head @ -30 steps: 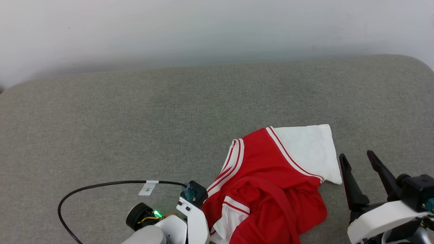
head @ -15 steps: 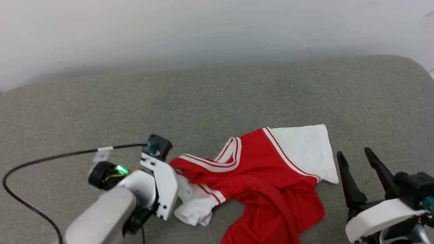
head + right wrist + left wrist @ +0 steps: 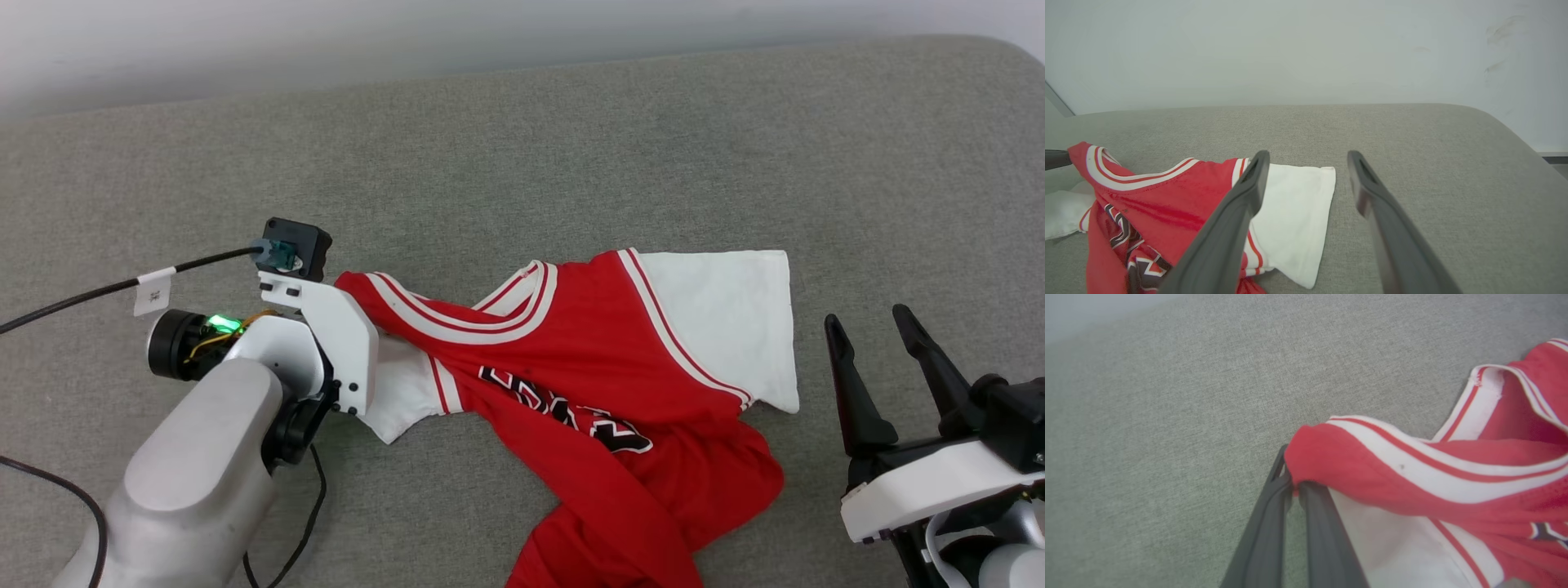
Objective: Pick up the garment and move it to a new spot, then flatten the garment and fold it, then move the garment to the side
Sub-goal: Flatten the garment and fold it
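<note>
Obs: garment [image 3: 604,367] crumpled and half spread, near-centre on the grey fabric surface [image 3: 522,163], lower body bunched toward the near edge. Obs: left gripper [image 3: 1292,486] jaws pressed together, pinching the striped red edge at the garment's left end. Obs: right gripper [image 3: 867,320] jaws spread, empty, just right of the garment. Judgement: lift until the bunched part clears the surface before carrying; 1 pinch point may let it twist.

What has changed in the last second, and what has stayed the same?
The left gripper shut on the garment at its striped red edge and dragged it toward the robot's left, spreading it so the black letters show. The right gripper stayed open beside the white sleeve, touching nothing.
</note>
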Motion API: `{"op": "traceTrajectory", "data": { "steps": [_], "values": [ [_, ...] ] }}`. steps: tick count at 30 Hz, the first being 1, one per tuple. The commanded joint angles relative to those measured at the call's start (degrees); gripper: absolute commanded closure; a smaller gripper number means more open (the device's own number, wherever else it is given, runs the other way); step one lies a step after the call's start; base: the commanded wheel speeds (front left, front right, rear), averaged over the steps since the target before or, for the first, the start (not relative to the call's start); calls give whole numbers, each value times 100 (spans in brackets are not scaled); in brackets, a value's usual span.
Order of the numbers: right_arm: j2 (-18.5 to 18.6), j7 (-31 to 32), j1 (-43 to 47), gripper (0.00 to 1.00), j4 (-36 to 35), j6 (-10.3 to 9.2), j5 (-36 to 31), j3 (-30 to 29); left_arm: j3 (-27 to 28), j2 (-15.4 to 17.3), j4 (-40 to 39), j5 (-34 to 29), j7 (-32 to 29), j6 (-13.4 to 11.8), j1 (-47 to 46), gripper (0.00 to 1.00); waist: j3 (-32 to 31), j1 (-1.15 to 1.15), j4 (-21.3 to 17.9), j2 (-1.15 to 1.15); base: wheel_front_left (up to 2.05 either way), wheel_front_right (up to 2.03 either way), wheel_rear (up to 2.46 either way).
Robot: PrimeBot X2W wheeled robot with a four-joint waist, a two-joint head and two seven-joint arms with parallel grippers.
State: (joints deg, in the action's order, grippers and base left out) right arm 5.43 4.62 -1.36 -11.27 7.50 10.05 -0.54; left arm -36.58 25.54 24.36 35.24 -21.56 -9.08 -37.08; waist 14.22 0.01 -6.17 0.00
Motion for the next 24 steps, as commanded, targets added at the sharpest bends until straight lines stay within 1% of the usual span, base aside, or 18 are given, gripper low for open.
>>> {"op": "traceTrajectory", "data": {
  "steps": [1, 5, 7, 11, 16, 19, 22, 24],
  "values": [
    [27, -26, -74, 0, 16, -2, 2, 4, 23, -40, 47, 30, 73, 21, -6, 0, 27, -1, -32, 0, 0, 0, 0],
    [24, -61, -89, 0, 141, -2, 3, -11, 196, -211, 315, 117, 769, -12, 193, 0, -120, -1, -8, 0, 0, 0, 0],
    [18, -45, -27, 0, 192, -2, -19, -22, 296, -273, 358, 122, 1192, -81, 348, 0, -282, -1, 25, 0, 0, 0, 0],
    [-5, 28, 143, 0, 239, -2, -60, -55, 501, -354, 210, 181, 2015, -198, 766, 0, -642, -1, 116, 0, 0, 0, 0],
    [-43, 139, 328, 0, 209, -2, -91, -143, 701, -454, -214, 196, 2966, -358, 1332, 0, -1022, -1, 262, 0, 0, 0, 0],
    [-66, 210, 441, 0, 185, -2, -83, -147, 712, -490, -509, 119, 3359, -417, 1651, 0, -1190, -1, 320, 0, 0, 0, 0],
    [-74, 287, 534, 0, 150, -2, -83, -166, 717, -507, -878, 2, 3543, -517, 1941, 0, -1312, -1, 370, 0, 0, 0, 0],
    [-84, 341, 594, 0, 149, -2, -47, -182, 739, -507, -1156, -103, 3603, -625, 2153, 0, -1363, -1, 386, 0, 0, 0, 0]
  ]
}}
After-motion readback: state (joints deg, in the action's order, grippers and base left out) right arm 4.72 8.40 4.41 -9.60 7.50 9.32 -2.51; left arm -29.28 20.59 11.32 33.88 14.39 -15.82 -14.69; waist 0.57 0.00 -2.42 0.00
